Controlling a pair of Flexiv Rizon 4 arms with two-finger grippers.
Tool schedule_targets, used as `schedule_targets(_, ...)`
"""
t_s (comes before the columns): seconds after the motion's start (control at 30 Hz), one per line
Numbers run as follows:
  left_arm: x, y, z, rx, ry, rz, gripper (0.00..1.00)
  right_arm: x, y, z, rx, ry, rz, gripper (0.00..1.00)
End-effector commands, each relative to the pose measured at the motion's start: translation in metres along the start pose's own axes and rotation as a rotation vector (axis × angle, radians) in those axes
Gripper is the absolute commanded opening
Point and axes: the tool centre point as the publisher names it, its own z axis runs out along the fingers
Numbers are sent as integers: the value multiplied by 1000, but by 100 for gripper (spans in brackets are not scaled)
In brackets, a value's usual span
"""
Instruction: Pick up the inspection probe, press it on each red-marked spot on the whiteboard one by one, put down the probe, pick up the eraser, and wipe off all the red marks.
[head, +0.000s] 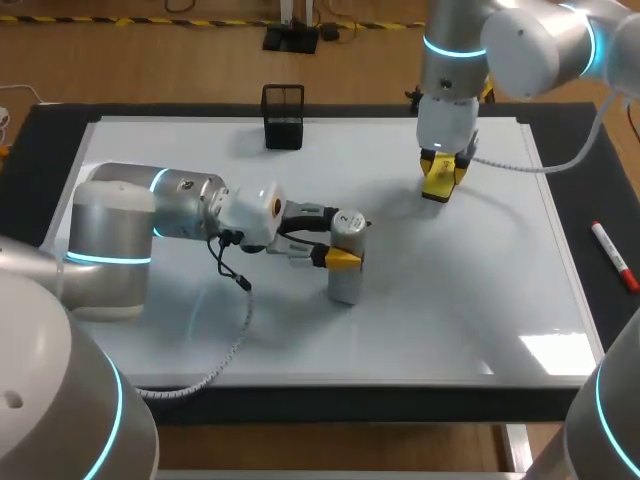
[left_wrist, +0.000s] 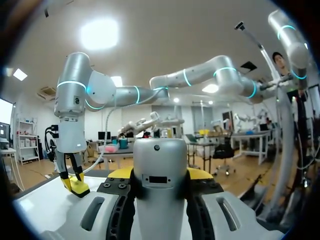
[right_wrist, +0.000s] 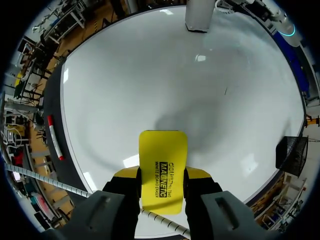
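The silver cylindrical probe (head: 346, 278) stands upright on the whiteboard (head: 420, 300) near its middle. My left gripper (head: 345, 246) is shut on it from both sides. In the left wrist view the probe (left_wrist: 160, 185) fills the space between the yellow fingertips (left_wrist: 120, 173). My right gripper (head: 441, 163) points down at the board's far right part, shut on the yellow eraser (head: 438, 186). The eraser (right_wrist: 162, 167) sits between that gripper's fingers, at or just above the white surface (right_wrist: 150, 75). I see no red marks on the board.
A black mesh holder (head: 283, 117) stands at the board's far edge. A red marker (head: 613, 256) lies on the dark mat to the right of the board. A coiled white cable (head: 232, 345) trails from my left arm across the board's near left.
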Motion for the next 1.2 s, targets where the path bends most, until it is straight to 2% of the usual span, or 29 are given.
schedule_targets(0.03, 1, 1, 1, -6, 0, -1, 0, 0, -1, -1, 1, 3, -2, 0)
schedule_targets(0.2, 1, -2, 2, -9, 0, 2, 0, 0, -1, -1, 1, 3, -2, 0)
schedule_targets(0.47, -7, -21, -6, 25, -10, 22, 0, 0, -1, -1, 1, 3, -2, 0)
schedule_targets(0.53, -11, -26, -16, 89, -22, 20, 0, 0, -1, -1, 1, 3, -2, 0)
schedule_targets(0.63, -16, -33, -34, 118, -57, 33, 0, 0, -1, -1, 1, 3, -2, 0)
schedule_targets(0.87, -30, -47, -80, 98, -145, 55, 0, 0, -1, -1, 1, 3, -2, 0)
schedule_targets(0.93, -37, -49, -96, 125, -173, 54, 0, 0, -1, -1, 1, 3, -2, 0)
schedule_targets(1.0, -42, -51, -108, 118, -197, 58, 0, 0, -1, -1, 1, 3, -2, 0)
schedule_targets(1.2, -56, -61, -139, 107, -245, 67, 0, 0, -1, -1, 1, 3, -2, 0)
